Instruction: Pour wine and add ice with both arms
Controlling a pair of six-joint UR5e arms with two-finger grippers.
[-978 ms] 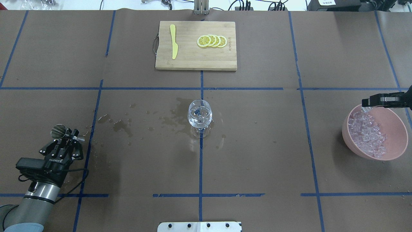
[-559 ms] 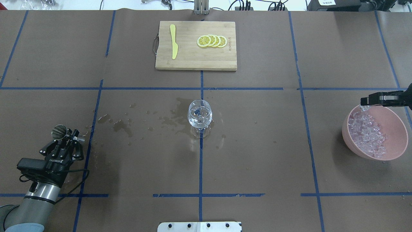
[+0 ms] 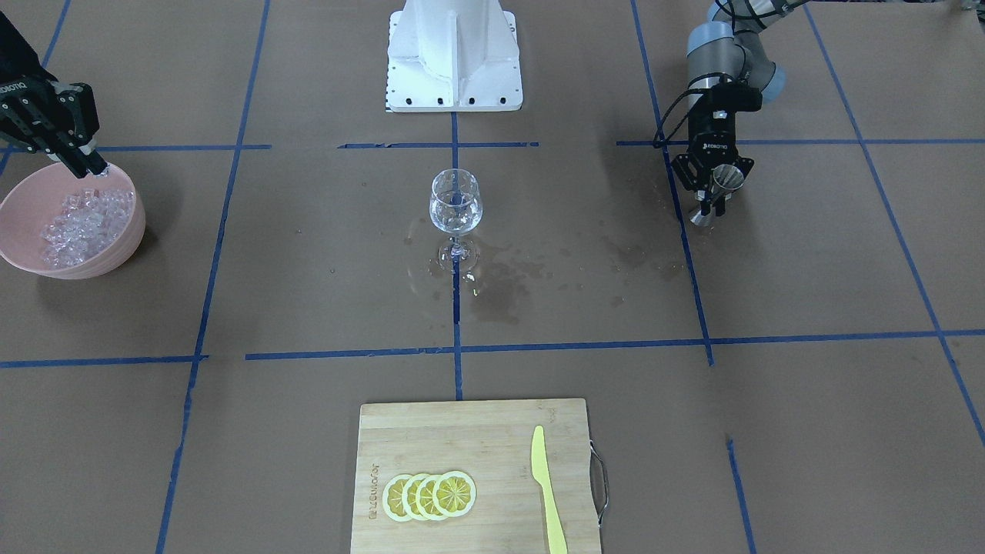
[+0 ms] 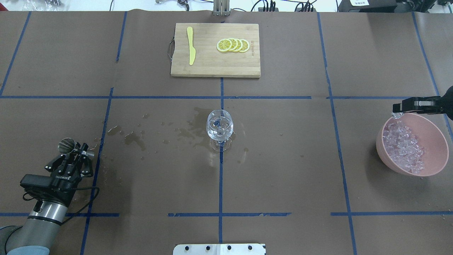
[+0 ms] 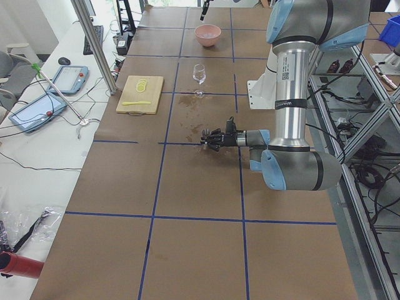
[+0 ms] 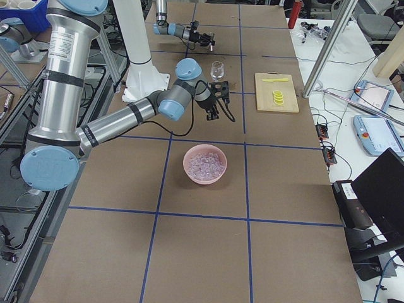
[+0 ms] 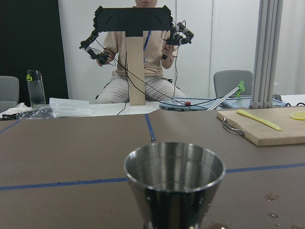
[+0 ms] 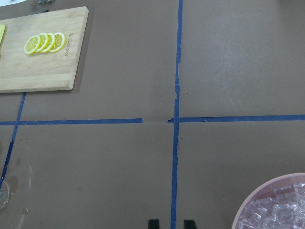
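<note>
Left jaws: closed around one conical steel cup [image 4: 66, 145].
Right jaws: pinching one clear ice cube [image 4: 397, 115] above one round pink bowl [image 4: 439, 148].
Lemon slices [image 4: 233, 45]: four.
Desk [image 4: 283, 177]: brown paper, blue tape, wet patches.

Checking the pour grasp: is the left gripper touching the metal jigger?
Touching. The front-facing view shows the left gripper shut on the metal jigger, its fingers clamped across the narrow middle.
</note>
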